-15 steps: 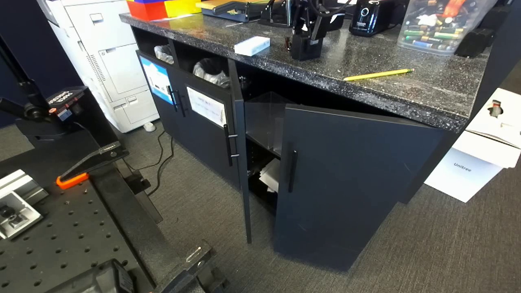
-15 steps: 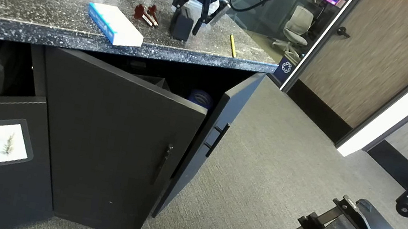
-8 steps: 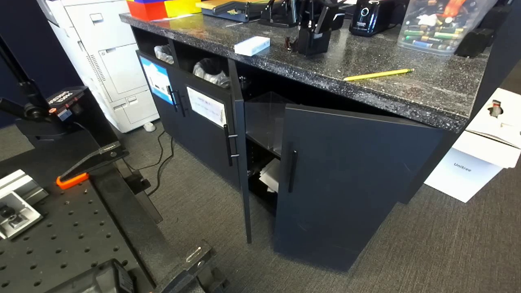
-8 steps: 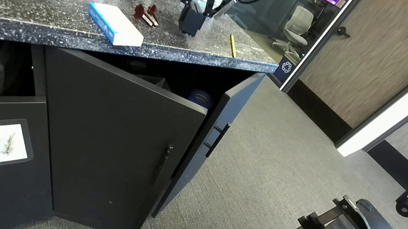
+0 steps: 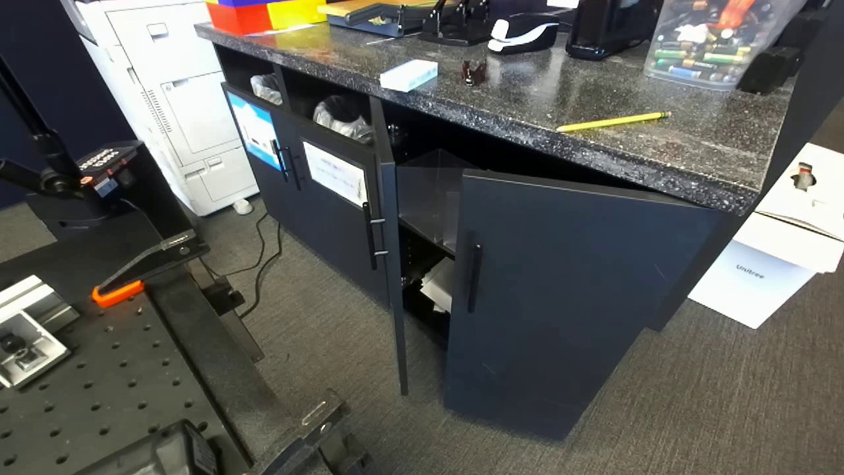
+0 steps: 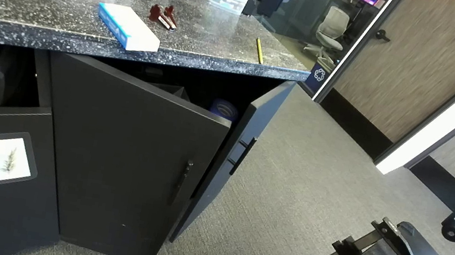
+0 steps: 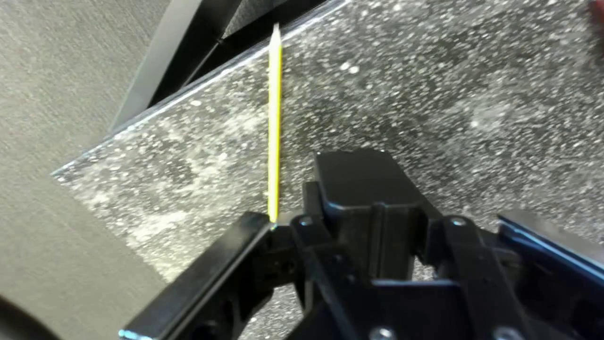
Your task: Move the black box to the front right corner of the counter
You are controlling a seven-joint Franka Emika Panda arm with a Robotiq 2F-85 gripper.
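The small matte-black box (image 7: 365,182) is clamped between the black fingers (image 7: 311,202), over the dark speckled granite-look surface (image 7: 472,85) — the wanted corner (image 7: 78,177) is judged to lie leftward in the wrist view, past the slim yellow pencil (image 7: 274,123)

All views look down on the counter (image 5: 521,95), the wrist view nearest.
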